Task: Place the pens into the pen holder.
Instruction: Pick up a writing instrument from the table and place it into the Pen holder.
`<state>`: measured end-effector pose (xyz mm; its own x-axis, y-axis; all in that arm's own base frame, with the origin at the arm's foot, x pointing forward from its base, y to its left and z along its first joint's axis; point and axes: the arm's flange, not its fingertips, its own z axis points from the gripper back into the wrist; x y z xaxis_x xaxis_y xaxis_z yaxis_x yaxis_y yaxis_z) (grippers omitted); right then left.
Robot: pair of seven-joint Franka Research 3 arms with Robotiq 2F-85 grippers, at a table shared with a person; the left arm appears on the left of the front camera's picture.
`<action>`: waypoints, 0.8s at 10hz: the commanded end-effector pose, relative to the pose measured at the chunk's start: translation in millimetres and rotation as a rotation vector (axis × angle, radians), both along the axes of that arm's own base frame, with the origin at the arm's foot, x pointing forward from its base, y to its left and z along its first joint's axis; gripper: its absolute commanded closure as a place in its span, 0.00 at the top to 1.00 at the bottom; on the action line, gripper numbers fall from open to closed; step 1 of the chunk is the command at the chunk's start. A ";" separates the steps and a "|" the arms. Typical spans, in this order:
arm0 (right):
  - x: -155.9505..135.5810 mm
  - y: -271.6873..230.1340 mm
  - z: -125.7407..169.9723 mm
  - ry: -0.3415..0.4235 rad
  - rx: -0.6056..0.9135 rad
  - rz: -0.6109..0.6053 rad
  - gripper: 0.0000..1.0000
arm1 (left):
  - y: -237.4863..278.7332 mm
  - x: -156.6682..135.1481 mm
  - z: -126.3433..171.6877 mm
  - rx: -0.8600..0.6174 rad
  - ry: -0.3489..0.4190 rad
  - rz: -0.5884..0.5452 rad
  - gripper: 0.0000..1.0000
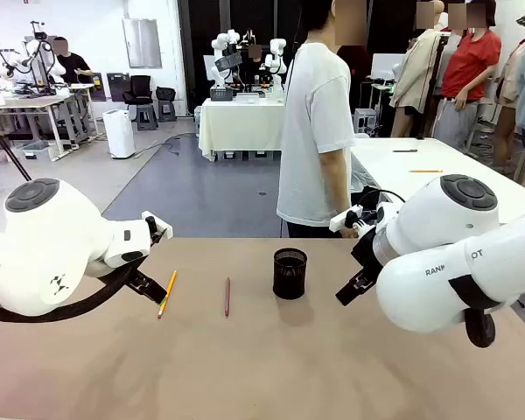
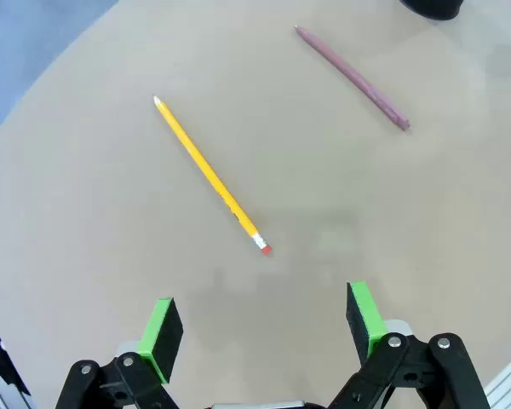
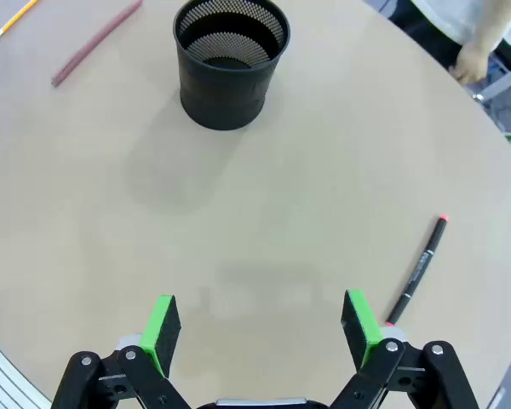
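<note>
The black mesh pen holder point(image 1: 290, 273) stands upright and empty near the table's middle. Left of it lie a dark red-brown pen point(image 1: 227, 296) and an orange-yellow pencil point(image 1: 166, 293), both flat on the table. My left gripper point(image 2: 260, 317) hovers open above the table, with the pencil point(image 2: 209, 175) just ahead of its fingers and the red-brown pen point(image 2: 353, 78) farther off. My right gripper point(image 3: 260, 319) is open too, holding nothing. A black pen with a red tip point(image 3: 419, 268) lies just beyond its right finger, and the pen holder point(image 3: 230, 64) sits farther ahead.
A person in a white shirt point(image 1: 315, 131) stands at the table's far edge, one hand point(image 3: 473, 60) near the rim. The tan tabletop point(image 1: 271, 367) is bare in front of the pens. Other tables stand behind.
</note>
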<state>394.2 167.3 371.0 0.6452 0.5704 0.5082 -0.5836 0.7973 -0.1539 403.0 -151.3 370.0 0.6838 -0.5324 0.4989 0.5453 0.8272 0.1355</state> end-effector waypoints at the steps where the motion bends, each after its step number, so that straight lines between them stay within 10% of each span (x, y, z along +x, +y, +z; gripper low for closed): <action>1: 0.0 0.0 0.0 0.000 0.000 0.000 1.00 | 0.0 0.0 0.2 0.000 0.000 0.000 1.00; 8: 0.0 0.0 0.0 0.000 0.000 0.000 1.00 | 0.0 0.0 0.2 0.000 0.000 0.000 1.00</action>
<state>394.2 167.4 371.0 0.6449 0.5710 0.5080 -0.5839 0.7970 -0.1545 403.0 -151.3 370.0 0.6841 -0.5321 0.4990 0.5450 0.8275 0.1352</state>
